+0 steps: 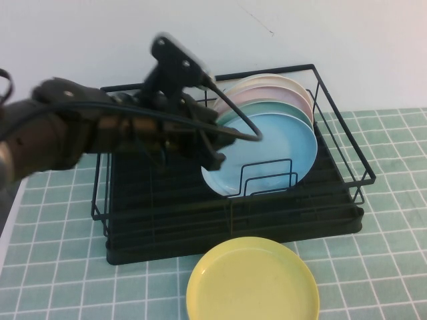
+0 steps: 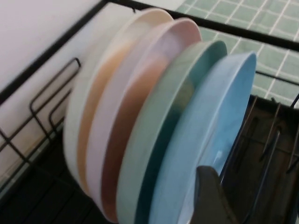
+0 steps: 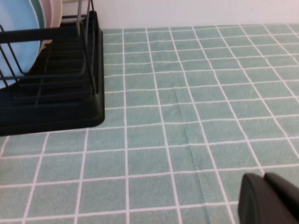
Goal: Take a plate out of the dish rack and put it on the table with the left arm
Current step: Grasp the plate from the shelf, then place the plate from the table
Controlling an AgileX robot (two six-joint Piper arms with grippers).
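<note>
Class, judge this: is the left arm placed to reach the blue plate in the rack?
Probably yes. The left claw is open at the blue plate's rim; it stands frontmost in the rack, unblocked. The right claw hangs over bare table.

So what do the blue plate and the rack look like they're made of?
The blue plate, which the left end effector is reaching toward, looks like glossy plastic or melamine, judging by its soft sheen. The dish rack seems to be black coated metal wire on a ribbed plastic-looking tray.

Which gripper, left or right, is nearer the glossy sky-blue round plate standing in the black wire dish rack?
Left. The left gripper sits inside the black wire dish rack, at the glossy sky-blue round plate's edge. The right gripper hangs over the pale-green tiled table, clear of the rack.
</note>
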